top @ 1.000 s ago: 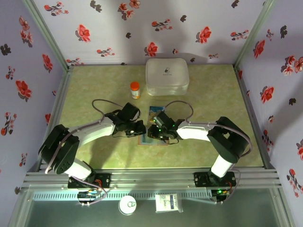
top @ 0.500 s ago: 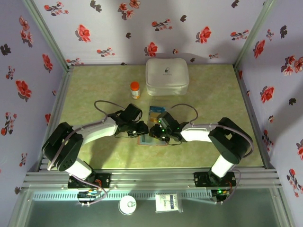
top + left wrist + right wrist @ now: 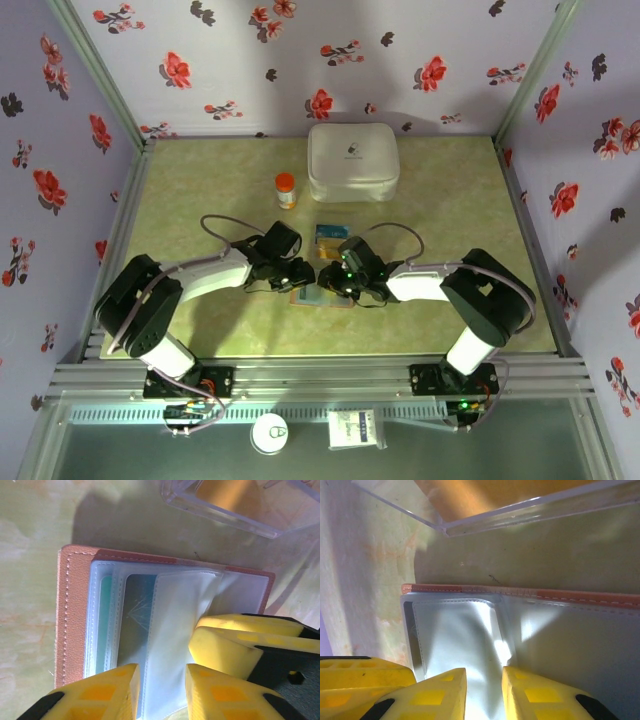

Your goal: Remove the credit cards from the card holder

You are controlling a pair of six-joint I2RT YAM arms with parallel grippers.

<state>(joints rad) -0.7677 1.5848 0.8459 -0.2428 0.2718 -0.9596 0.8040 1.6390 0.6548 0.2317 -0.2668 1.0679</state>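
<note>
Left wrist view: the left hand [image 3: 161, 679] hovers low over the open card holder [image 3: 72, 615]. Its yellow fingers stand a narrow gap apart and grip nothing, with a clear sleeve leaf lying under the gap. Facing it from the opposite side, the right hand [image 3: 484, 680] has its fingers almost together over a puckered fold of sleeve; whether that fold is pinched cannot be told. The holder lies flat on the green surface [image 3: 30, 580] directly beneath both sets of fingertips, inside facing up. Its long axis runs from one hand across to the other, and its stitched brown border shows to the left of and beyond the left hand's fingers. A teal credit card [image 3: 136, 611] sits tucked in a sleeve just ahead of those fingers. Just past the holder lies a clear plastic piece [image 3: 220, 515], orange-yellow showing through it. Farther beyond stand an orange-capped bottle [image 3: 286, 189] and a white rounded case [image 3: 352, 160].
</note>
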